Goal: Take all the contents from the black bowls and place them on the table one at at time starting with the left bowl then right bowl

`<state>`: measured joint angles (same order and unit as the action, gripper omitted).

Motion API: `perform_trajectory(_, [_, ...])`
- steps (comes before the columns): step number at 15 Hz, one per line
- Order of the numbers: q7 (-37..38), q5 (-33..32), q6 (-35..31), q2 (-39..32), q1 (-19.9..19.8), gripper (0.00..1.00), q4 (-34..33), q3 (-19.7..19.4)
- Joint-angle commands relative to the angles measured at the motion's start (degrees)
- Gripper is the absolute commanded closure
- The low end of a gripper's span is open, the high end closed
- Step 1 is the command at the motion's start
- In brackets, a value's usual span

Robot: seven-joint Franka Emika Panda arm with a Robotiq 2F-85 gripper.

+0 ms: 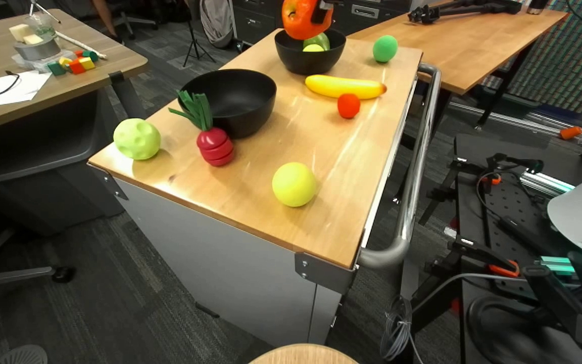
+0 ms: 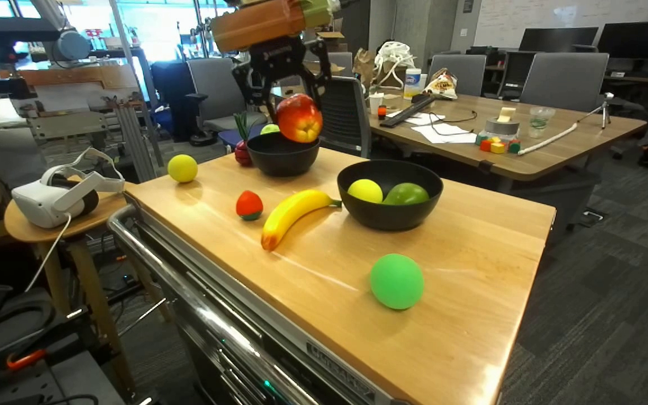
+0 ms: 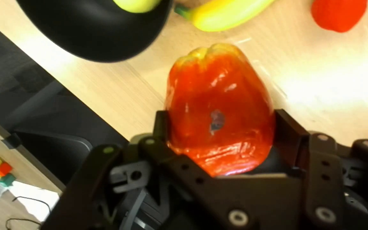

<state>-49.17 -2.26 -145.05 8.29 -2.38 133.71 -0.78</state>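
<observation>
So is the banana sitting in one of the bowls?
No: in an exterior view, the banana lies directly on the light wooden table, beside a black bowl.

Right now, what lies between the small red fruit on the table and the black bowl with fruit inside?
The yellow banana lies between the small red fruit and that black bowl; this shows in both exterior views.
</observation>
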Motion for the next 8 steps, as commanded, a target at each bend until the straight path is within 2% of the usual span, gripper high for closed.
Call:
perform_trajectory(1, [-1.9,3.3,-0.2,7.2,5.0,0.47,8.6,0.1])
perform_trajectory(5, [-3.3,10.5,-2.0,9.0,12.0,0.47,16.6,0.0])
perform_trajectory(8, [-3.9,13.8,-3.4,8.5,15.7,0.47,20.4,0.3])
